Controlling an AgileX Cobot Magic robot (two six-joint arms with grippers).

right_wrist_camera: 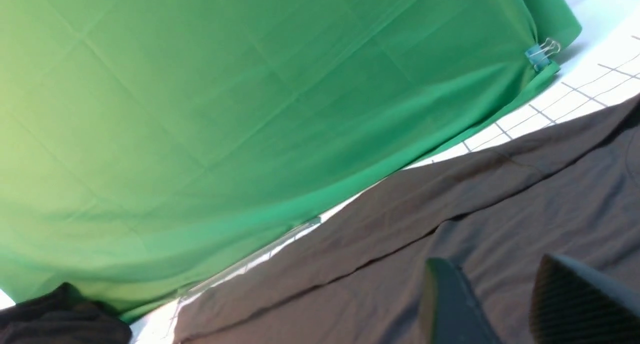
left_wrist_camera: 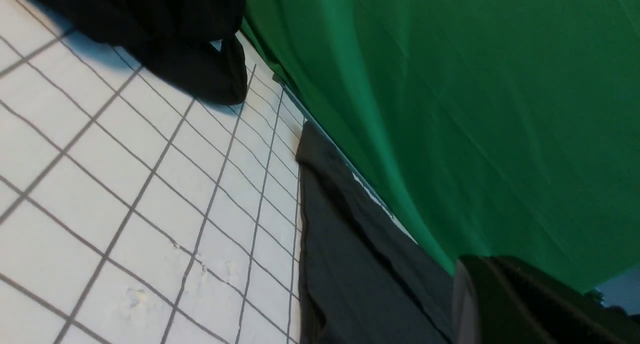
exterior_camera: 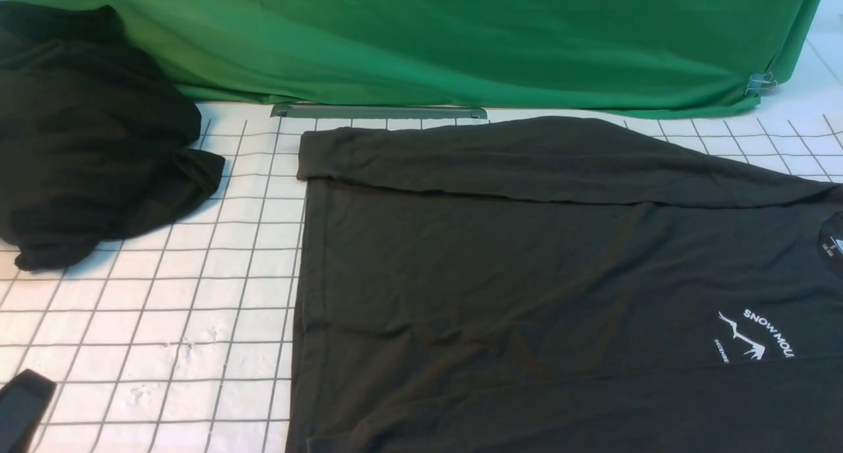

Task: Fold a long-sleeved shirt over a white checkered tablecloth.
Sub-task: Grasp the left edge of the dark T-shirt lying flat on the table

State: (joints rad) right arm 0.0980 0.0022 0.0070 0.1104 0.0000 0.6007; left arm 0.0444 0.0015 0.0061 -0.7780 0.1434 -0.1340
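With its far sleeve laid along the body, our dark shirt (exterior_camera: 500,275) lies flat on the checkered tablecloth (exterior_camera: 217,295), near sleeve folded inward too, print showing. We note a black garment (exterior_camera: 92,137) heaped to the left. Our left gripper (left_wrist_camera: 505,304) is closed, fingers together; our right gripper (right_wrist_camera: 495,304) stands apart-fingered, empty.

Unclear what place; only a clipped green backdrop (exterior_camera: 461,45) suggests staging.
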